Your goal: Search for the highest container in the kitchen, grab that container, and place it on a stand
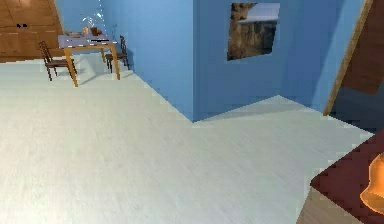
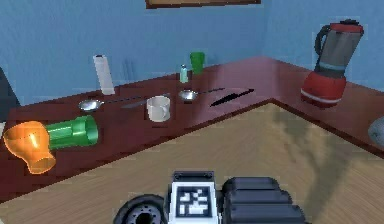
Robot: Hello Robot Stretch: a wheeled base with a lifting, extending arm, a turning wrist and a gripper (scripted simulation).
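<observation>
- I see a pale floor (image 1: pixel 150 140) running from the near edge out to the far left.
- A blue wall (image 1: pixel 160 50) juts out in the middle, its corner coming toward me.
- A framed picture (image 1: pixel 253 30) hangs on the wall face right of that corner.
- At the far left stands a wooden-legged table (image 1: pixel 72 43) with several small things on top; I can't tell what they all are.
- A dark chair (image 1: pixel 55 60) stands at its left end, and another chair (image 1: pixel 121 50) is at its right.
- Brown wooden panelling (image 1: pixel 25 30) lies behind them.
- At the near right is the corner of a dark red bench (image 1: pixel 340 180), with an orange object (image 1: pixel 376 182) at the edge.
- Brown woodwork (image 1: pixel 372 45) shows at the far right.
</observation>
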